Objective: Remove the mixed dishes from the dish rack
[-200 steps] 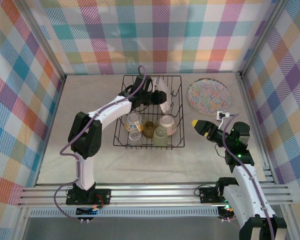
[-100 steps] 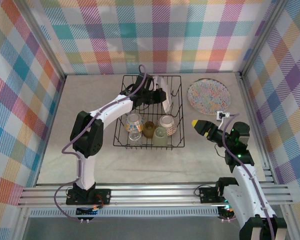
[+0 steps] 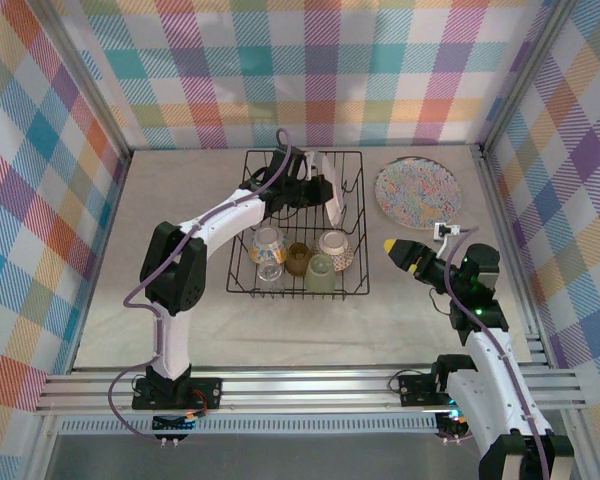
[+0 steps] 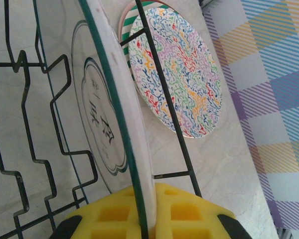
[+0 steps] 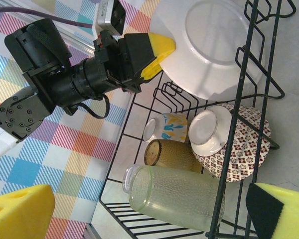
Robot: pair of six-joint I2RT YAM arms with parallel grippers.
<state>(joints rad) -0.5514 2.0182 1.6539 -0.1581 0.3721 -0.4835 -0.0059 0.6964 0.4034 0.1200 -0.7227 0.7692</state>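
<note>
The left gripper [image 4: 147,214] was clamped on the rim of the cream plate [image 4: 97,117], which stood on edge among the dividers at the 12 o'clock end of the dish rack [image 3: 298,292]. The right gripper [image 3: 398,248] hung wide open just outside the rack's 3 o'clock side. A pale-green cup [image 3: 322,272] and a patterned bowl [image 3: 336,248] sat toward 6 o'clock.

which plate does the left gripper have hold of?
The cream plate with the dark line pattern, standing in the dish rack, rim pinched by the left gripper; the multicoloured plate lies flat on the table outside it.
</note>
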